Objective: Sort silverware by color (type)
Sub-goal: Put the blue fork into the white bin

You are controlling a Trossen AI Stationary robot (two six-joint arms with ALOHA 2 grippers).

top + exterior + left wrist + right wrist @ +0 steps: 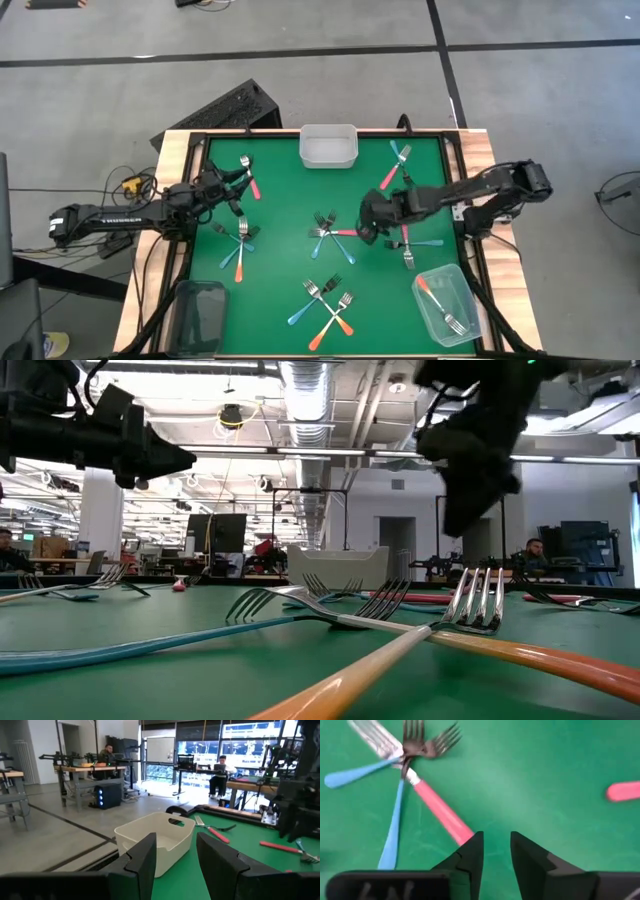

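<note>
Green matting covers the table (300, 190); the right gripper (496, 851) hovers mid-surface, jaws parted and empty, over a pink-red fork (440, 812). It should straddle the handle squarely, descend, then close. The left gripper (175, 855) waits open near the left edge.

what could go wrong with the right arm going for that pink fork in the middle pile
The right gripper hangs with open jaws over the handle end of the pink-handled metal fork. Its tines cross those of two light blue-handled forks, so lifting it could drag or scatter them. Gripping only the handle's tip may also let the fork swing or slip out. The left gripper waits near the table's far left.
</note>
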